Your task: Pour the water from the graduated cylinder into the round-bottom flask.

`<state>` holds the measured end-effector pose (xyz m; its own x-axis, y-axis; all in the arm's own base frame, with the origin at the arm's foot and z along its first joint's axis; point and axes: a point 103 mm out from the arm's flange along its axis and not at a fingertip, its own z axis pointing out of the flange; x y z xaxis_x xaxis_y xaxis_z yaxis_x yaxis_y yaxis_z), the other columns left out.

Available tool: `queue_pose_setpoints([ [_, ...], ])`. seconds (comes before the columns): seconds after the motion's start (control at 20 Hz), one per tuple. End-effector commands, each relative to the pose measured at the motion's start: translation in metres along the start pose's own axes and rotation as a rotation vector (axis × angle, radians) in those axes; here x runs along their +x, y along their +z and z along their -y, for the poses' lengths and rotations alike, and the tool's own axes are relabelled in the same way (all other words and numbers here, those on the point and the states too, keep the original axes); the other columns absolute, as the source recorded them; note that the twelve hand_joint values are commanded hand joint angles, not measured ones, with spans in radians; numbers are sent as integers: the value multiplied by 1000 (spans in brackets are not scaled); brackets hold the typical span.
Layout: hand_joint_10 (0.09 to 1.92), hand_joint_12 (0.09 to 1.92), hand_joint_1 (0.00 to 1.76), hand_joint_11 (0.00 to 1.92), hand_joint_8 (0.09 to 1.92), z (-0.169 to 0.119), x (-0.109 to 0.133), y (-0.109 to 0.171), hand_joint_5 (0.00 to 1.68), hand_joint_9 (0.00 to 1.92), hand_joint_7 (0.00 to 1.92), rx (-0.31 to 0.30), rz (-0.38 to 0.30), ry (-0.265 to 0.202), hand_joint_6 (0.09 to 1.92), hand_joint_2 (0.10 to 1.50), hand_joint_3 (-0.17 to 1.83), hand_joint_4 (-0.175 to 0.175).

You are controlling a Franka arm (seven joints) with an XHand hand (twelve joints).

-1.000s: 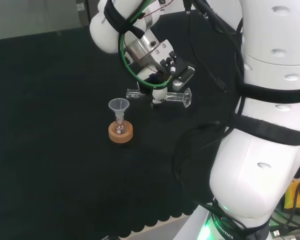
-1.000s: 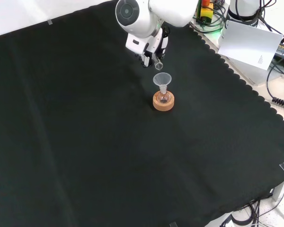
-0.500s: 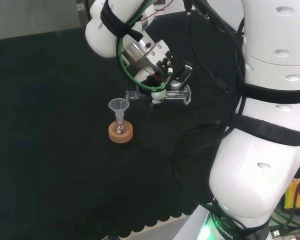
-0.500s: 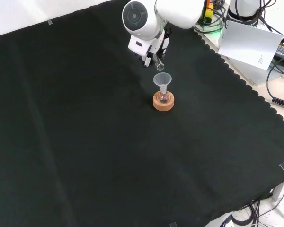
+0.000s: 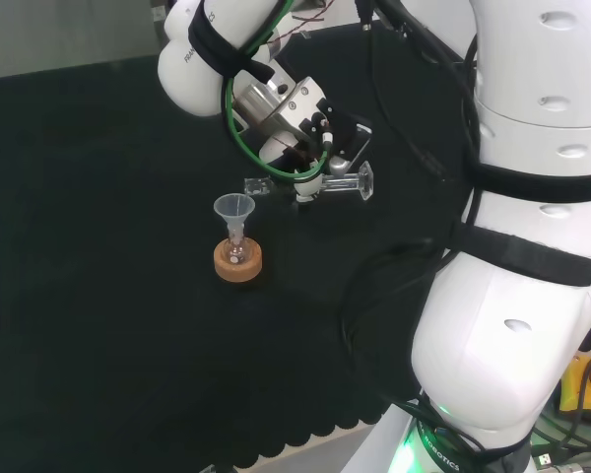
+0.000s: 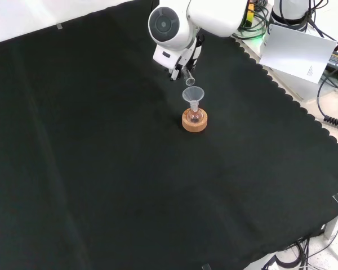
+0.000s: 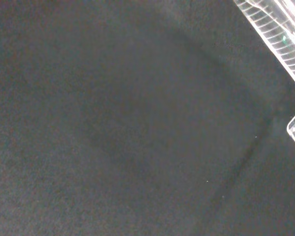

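Black cloth covers the counter (image 6: pixel 101 157). Held nearly level by the hand (image 5: pixel 310 163), whose fingers curl round it, the graduated cylinder (image 5: pixel 305 185) has its mouth just beside the funnel (image 5: pixel 234 207) topping the round-bottom flask (image 5: pixel 237 251) on its cork ring (image 5: pixel 237 263). Tipping while offset would likely spill water onto the cloth.

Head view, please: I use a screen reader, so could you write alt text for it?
The hand holds a clear graduated cylinder about level above black cloth, its mouth toward a funnel. The funnel sits in a small flask on a cork ring.
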<state>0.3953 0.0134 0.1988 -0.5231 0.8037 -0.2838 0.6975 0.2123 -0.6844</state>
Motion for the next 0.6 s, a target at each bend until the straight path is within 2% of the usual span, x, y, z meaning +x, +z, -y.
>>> queue_pose_setpoints([
  [0.05,87,688,1144,1326,329,-1,0,-1,946,1439,1277,15,21,16,1070,1143,-5,-175],
  [0.35,87,687,1143,1326,325,0,-4,-2,943,1439,1278,32,48,35,1074,1145,-4,-175],
  [0.6,87,685,1142,1326,323,1,-1,-6,939,1438,1278,21,77,38,1079,1146,-3,-175],
])
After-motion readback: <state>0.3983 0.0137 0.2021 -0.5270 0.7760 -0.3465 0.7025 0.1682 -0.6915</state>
